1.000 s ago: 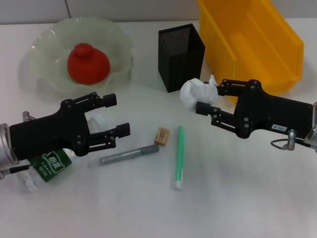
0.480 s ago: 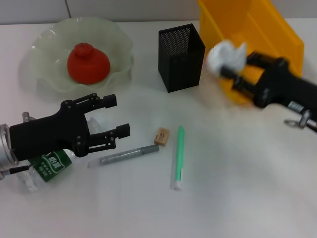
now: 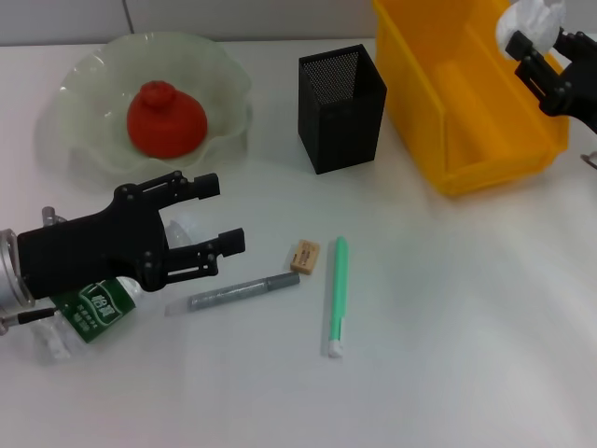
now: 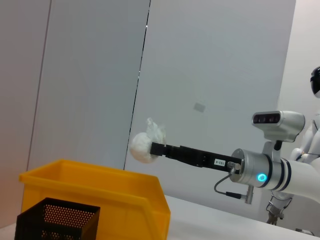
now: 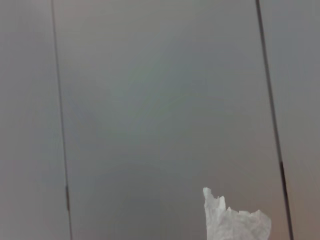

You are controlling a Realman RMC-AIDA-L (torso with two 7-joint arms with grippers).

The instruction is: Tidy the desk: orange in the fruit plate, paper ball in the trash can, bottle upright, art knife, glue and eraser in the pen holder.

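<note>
My right gripper (image 3: 528,47) is shut on the white paper ball (image 3: 530,21) and holds it high above the yellow trash can (image 3: 457,149); the ball also shows in the left wrist view (image 4: 142,146) and the right wrist view (image 5: 235,222). My left gripper (image 3: 216,217) is open at the front left, above the lying bottle (image 3: 98,308). The orange (image 3: 165,119) sits in the green fruit plate (image 3: 84,84). The grey art knife (image 3: 233,293), tan eraser (image 3: 304,256) and green glue (image 3: 336,294) lie on the table in front of the black pen holder (image 3: 340,107).
The white table (image 3: 466,327) stretches to the front right. A grey panelled wall (image 4: 90,75) stands behind the table.
My right gripper has lifted the paper ball from beside the pen holder up and to the right, over the trash can. The left arm has not moved.
</note>
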